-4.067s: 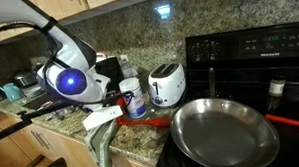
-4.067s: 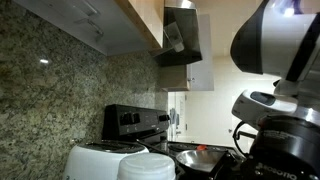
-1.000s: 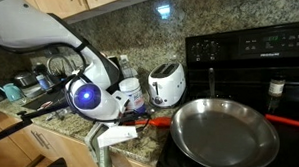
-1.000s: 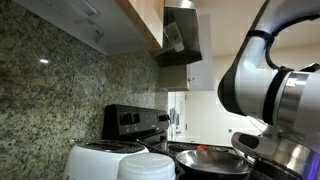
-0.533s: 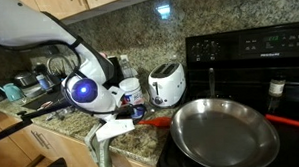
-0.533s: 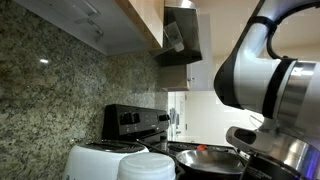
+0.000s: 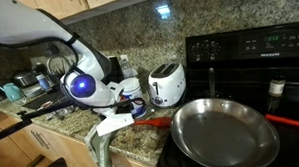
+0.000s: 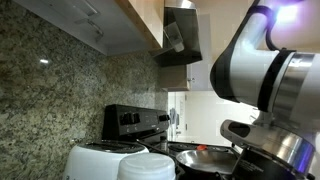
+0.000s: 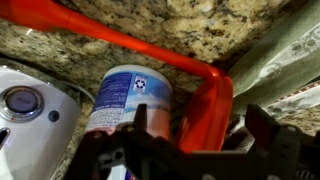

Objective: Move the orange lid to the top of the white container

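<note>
In the wrist view the gripper (image 9: 201, 120) is standing wide, with its 2 dark fingers (image 9: 140, 125) apart. The orange spatula (image 9: 213, 100) is lying between them, and as far as I can see it is not touching them. The white container (image 9: 133, 95) is standing upright just beside the spatula, with the toaster (image 9: 25, 105) near it. This view is showing the blue label. In an exterior view the arm (image 7: 85, 86) is hiding part of the container. Past the granite counter (image 7: 142, 142), a pan (image 7: 223, 131) is sitting on the black stove (image 7: 248, 50). In an exterior view the hood (image 8: 180, 40) is hanging farther back.
</note>
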